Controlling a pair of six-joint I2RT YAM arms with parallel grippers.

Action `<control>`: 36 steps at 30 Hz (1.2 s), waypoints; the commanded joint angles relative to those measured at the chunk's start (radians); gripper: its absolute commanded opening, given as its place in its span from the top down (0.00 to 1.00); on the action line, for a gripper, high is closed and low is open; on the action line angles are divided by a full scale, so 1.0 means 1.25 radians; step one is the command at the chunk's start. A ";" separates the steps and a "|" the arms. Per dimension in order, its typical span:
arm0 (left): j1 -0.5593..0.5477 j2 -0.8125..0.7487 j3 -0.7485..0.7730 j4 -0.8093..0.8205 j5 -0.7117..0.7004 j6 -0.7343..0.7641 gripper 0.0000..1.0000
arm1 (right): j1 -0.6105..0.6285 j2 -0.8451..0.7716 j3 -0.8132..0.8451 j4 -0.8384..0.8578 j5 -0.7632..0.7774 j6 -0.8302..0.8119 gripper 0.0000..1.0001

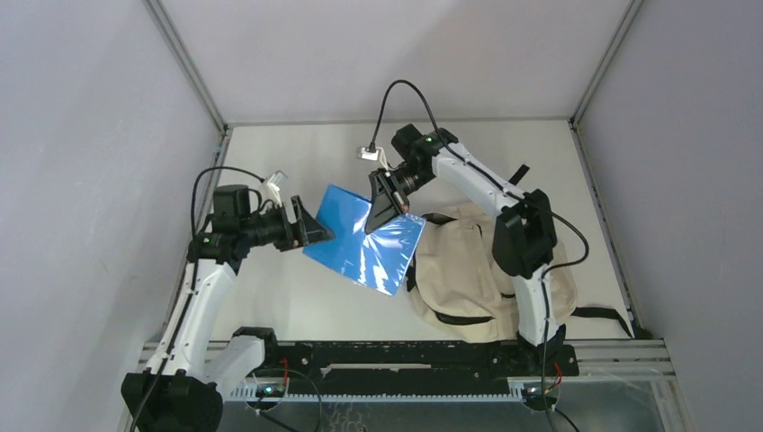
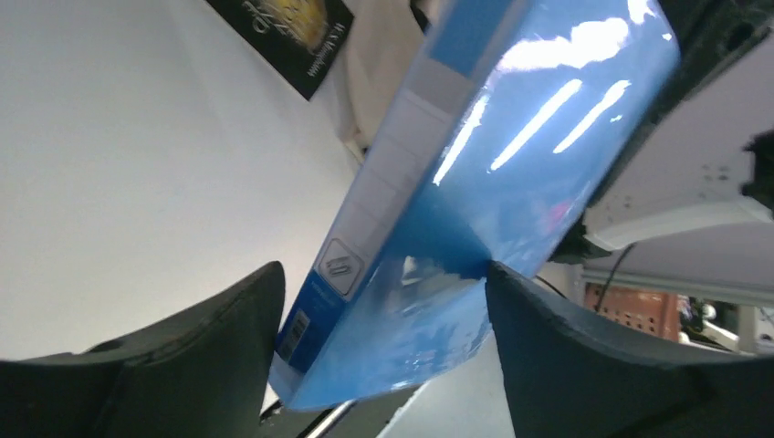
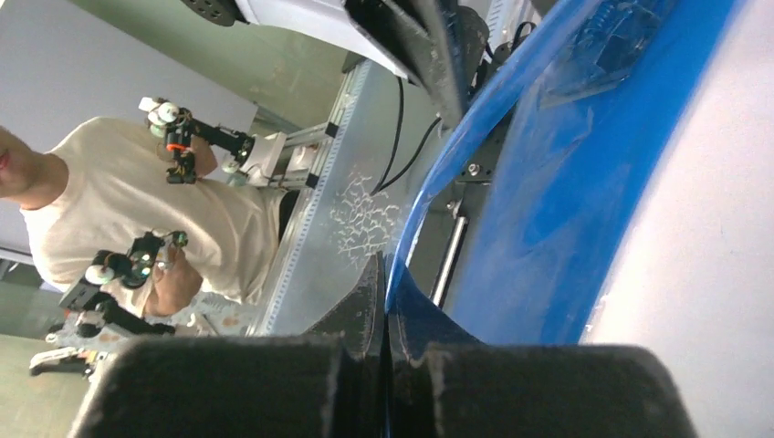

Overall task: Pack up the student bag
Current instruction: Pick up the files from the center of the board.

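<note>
A glossy blue ring binder (image 1: 364,238) hangs tilted above the table centre. My right gripper (image 1: 387,205) is shut on the top edge of its cover, and in the right wrist view the fingertips (image 3: 381,274) pinch the thin blue cover (image 3: 566,182). My left gripper (image 1: 310,229) stands open at the binder's left corner. In the left wrist view the binder (image 2: 475,182) passes slantwise between the wide jaws (image 2: 383,274), its white-labelled spine toward the left finger. The cream student bag (image 1: 468,270) lies slumped on the table, right of the binder and under the right arm.
A black rail (image 1: 405,360) runs along the near table edge between the arm bases. The bag's black strap (image 1: 603,315) trails toward the right wall. A black card with gold print (image 2: 283,32) lies by the bag. A person (image 3: 137,210) stands beyond the table edge.
</note>
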 commanded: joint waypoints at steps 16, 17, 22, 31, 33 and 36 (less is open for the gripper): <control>-0.054 -0.075 0.016 0.047 0.110 -0.059 1.00 | 0.001 0.132 0.143 -0.287 0.011 -0.116 0.51; -0.053 -0.073 0.024 0.020 0.088 -0.045 1.00 | 0.002 0.108 0.109 -0.173 0.066 -0.002 0.44; -0.046 -0.076 0.073 -0.109 -0.087 0.008 1.00 | 0.052 -0.039 -0.005 0.171 0.690 0.405 0.04; -0.004 -0.077 0.031 -0.076 -0.346 -0.087 1.00 | 0.070 -0.281 -0.275 0.357 1.240 0.703 0.03; 0.001 -0.066 0.019 -0.061 -0.382 -0.106 1.00 | 0.097 -0.349 -0.353 0.384 1.340 0.736 0.03; 0.004 -0.054 -0.004 -0.025 -0.375 -0.135 1.00 | 0.149 -0.409 -0.423 0.375 1.444 0.798 0.03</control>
